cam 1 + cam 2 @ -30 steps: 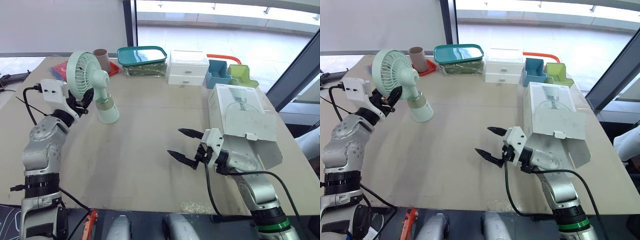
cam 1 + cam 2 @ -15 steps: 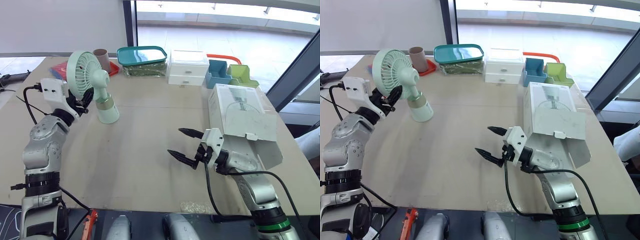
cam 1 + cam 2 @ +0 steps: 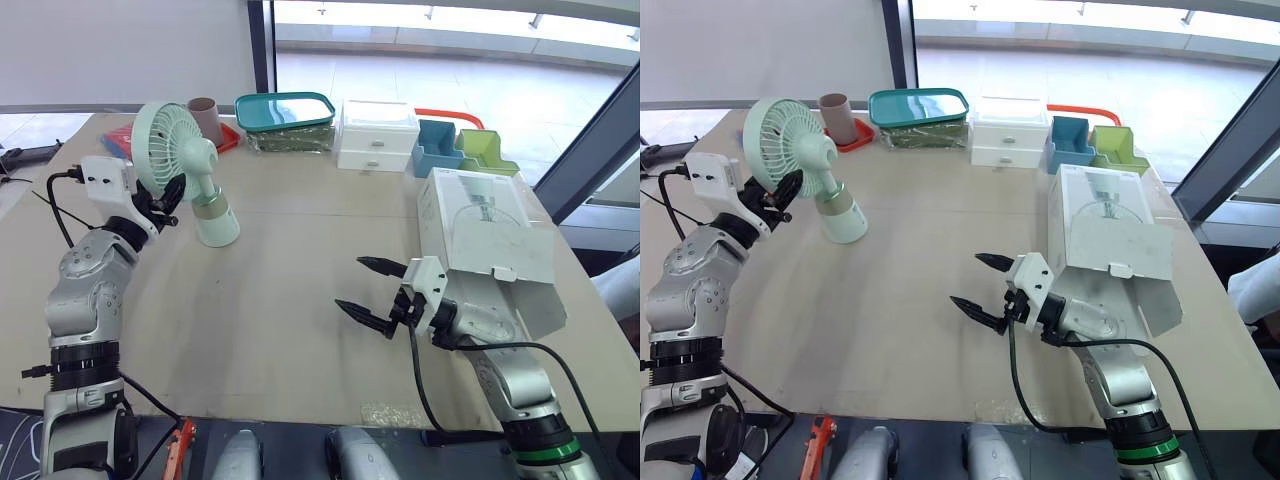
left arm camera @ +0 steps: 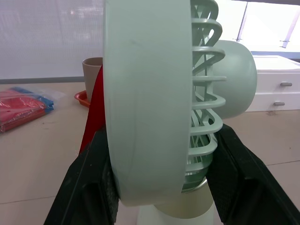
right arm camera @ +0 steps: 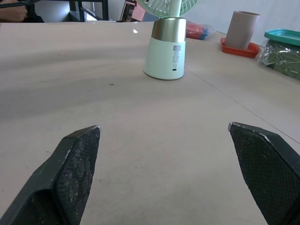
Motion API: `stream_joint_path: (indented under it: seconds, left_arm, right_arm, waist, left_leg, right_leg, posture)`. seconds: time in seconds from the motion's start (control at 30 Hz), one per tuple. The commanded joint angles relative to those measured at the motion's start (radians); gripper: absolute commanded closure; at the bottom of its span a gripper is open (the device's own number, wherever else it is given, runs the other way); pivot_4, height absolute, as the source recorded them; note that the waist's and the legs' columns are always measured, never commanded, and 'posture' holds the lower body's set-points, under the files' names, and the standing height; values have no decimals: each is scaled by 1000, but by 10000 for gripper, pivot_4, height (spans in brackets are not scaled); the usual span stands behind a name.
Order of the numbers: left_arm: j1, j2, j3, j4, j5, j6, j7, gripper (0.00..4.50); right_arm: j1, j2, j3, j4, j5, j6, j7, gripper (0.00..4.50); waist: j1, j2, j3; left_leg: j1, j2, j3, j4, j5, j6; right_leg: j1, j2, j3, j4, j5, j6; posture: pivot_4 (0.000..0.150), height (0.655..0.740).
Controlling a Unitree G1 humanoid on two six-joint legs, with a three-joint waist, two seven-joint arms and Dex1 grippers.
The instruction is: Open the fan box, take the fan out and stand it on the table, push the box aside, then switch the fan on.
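Left eye view: fan [image 3: 190, 170] stands near the table's [image 3: 270, 310] left edge

Left gripper [image 3: 168, 198] clamps the fan's head. Right gripper [image 3: 350, 283] hangs spread over the bare middle of the table, just beside the box [image 3: 480, 230] along the right edge. Fan's switch cannot be made out.

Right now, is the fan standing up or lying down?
Standing: the fan rests base-down on the table, its head clamped in the left claw.

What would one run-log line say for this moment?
fan: base on table | left fingers: shut on fan head | right fingers: open | box: near right edge
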Motion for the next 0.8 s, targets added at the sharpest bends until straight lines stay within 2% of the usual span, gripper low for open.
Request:
stream_joint_path:
  seconds: [0.03, 0.2, 0.47, 0.6, 0.8]
  left_arm:
    - [-30, 14, 9, -22, -6, -29, -13, 25333]
    - [-22, 22, 4, -75, -28, -29, -56, 25333]
    - [59, 43, -34, -305, -113, 58, -142, 25333]
    - [93, 9, -101, -416, -158, 105, -155, 25333]
    - [111, -57, -182, -468, -182, 132, -146, 25333]
  right_arm:
    - [4, -5, -15, -53, 14, -3, -2, 0]
    - [6, -6, -17, -65, 19, 5, -3, 0]
    - [-53, -18, -25, -158, 58, 128, -36, 0]
    - [-130, -8, -38, -232, 106, 332, -145, 0]
    - [-234, 31, -9, -328, 127, 570, -307, 0]
  waist:
    - [0, 0, 0]
    - [0, 0, 0]
    - [-1, 0, 0]
    - [-1, 0, 0]
    - [-1, 0, 0]
  left_leg:
    - [0, 0, 0, 0, 0, 0]
    - [0, 0, 0, 0, 0, 0]
    - [-3, 1, -1, 0, 0, 0]
    - [-3, 1, -1, 1, 0, 0]
    - [-4, 0, -2, 2, 0, 0]
  right_leg:
    - [0, 0, 0, 0, 0, 0]
    - [0, 0, 0, 0, 0, 0]
    - [-2, 0, -2, 0, 0, 0]
    - [-2, 0, -1, 0, 0, -1]
    - [-2, 0, -2, 0, 0, -1]
  posture:
    - [1500, 7400]
    - [1500, 7400]
    - [1500, 7400]
    - [1500, 7400]
    - [1500, 7400]
